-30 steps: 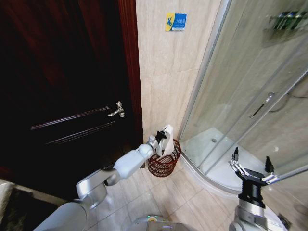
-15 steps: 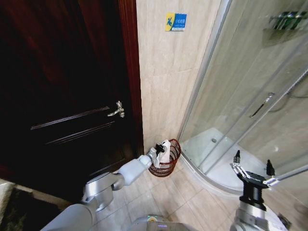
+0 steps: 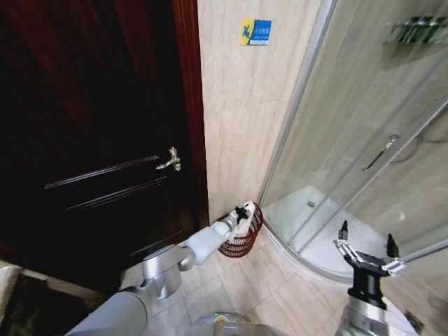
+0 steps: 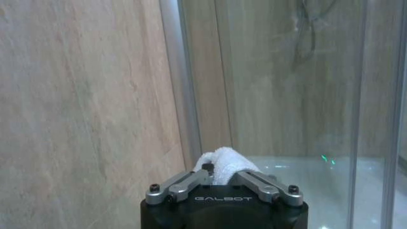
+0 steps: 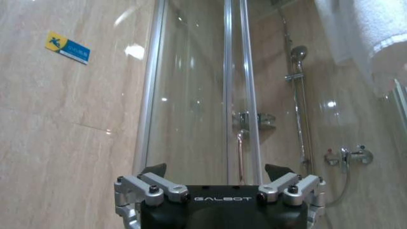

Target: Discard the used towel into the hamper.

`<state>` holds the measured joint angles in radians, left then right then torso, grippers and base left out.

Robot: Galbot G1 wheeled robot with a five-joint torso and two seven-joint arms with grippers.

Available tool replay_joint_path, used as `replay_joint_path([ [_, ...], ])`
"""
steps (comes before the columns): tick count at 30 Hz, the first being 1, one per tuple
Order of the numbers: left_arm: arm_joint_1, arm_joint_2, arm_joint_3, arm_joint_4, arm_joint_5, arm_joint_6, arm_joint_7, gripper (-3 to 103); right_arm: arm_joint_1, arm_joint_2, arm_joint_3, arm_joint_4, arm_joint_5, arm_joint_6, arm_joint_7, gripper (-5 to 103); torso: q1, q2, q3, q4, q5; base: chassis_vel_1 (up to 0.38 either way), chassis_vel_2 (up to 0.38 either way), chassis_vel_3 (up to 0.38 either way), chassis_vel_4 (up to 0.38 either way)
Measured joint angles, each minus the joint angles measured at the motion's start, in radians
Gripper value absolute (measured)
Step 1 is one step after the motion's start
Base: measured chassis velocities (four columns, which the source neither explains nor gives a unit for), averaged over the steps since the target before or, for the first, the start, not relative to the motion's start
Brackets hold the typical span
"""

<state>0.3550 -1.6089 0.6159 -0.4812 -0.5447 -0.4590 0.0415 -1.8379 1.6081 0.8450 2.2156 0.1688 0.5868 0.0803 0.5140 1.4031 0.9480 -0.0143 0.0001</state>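
The hamper [image 3: 236, 243], a small round reddish-brown woven basket, stands on the floor in the corner between the dark door and the shower. My left arm reaches to it, and the left gripper [image 3: 243, 212] sits at the rim, shut on the white towel [image 3: 242, 222], which hangs down inside the basket. In the left wrist view the towel [image 4: 228, 161] bulges out between the closed fingers of the left gripper [image 4: 222, 172]. My right gripper [image 3: 365, 246] hangs idle low on the right in front of the shower glass, and it is open [image 5: 216, 172].
A dark wooden door [image 3: 98, 140] with a metal handle [image 3: 169, 159] fills the left. A curved glass shower enclosure [image 3: 350, 140] stands on the right, with its white tray [image 3: 308, 210] beside the hamper. A tiled wall with a blue sign [image 3: 255, 31] is behind. Tiled floor [image 3: 259, 287] lies in front.
My left gripper has lowered the towel from above the hamper's rim down into the basket, stretching the arm forward. The right arm has sunk slightly.
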Motion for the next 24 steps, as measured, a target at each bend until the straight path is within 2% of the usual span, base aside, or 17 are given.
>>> replay_joint_path([
  [7,0.021,0.026,-0.029,-0.024,-0.005,0.003,0.001,2,-0.006,0.0,0.001,0.005,0.01,0.006,-0.01,100,0.0,0.0,0.0,0.0001,-0.0001,-0.044,0.05,0.051,-0.047],
  [10,0.026,0.014,-0.067,0.013,0.032,-0.007,0.003,2,-0.009,0.0,-0.005,0.006,0.027,0.031,-0.047,100,0.001,0.0,0.0,0.0004,0.0,-0.095,0.073,0.084,-0.09],
  [15,0.037,0.001,-0.096,0.029,0.085,-0.011,0.018,2,-0.011,0.0,-0.01,0.011,0.02,0.037,-0.058,100,0.001,0.0,0.0,0.0002,-0.0003,-0.06,0.07,0.044,-0.034],
  [17,0.048,0.0,-0.105,0.041,0.129,0.003,0.003,2,-0.014,0.0,-0.011,0.016,0.009,0.04,-0.062,100,0.0,0.0,0.0,0.0001,-0.0001,0.0,0.0,0.0,0.0],
  [19,0.065,0.0,-0.113,0.052,0.229,0.075,-0.079,-1,-0.021,0.0,-0.011,0.028,0.003,0.041,-0.066,100,0.0,0.0,0.0,0.0001,-0.0002,0.009,-0.026,-0.012,0.015],
  [20,0.065,0.0,-0.113,0.052,0.229,0.075,-0.079,-1,-0.021,0.0,-0.011,0.028,0.003,0.041,-0.066,100,0.0,0.0,0.0,0.0001,-0.0002,0.018,-0.053,-0.024,0.03],
  [21,0.072,0.0,-0.118,0.057,0.276,0.1,-0.099,2,-0.024,0.0,-0.008,0.034,0.003,0.041,-0.066,100,0.0,0.0,0.0,0.0002,-0.0001,0.015,-0.053,-0.019,0.017],
  [24,0.086,0.0,-0.131,0.087,0.388,0.12,-0.126,18,-0.033,0.0,0.001,0.047,0.003,0.041,-0.069,100,0.0,0.0,0.0,0.0001,-0.0003,0.0,0.0,0.0,0.0],
])
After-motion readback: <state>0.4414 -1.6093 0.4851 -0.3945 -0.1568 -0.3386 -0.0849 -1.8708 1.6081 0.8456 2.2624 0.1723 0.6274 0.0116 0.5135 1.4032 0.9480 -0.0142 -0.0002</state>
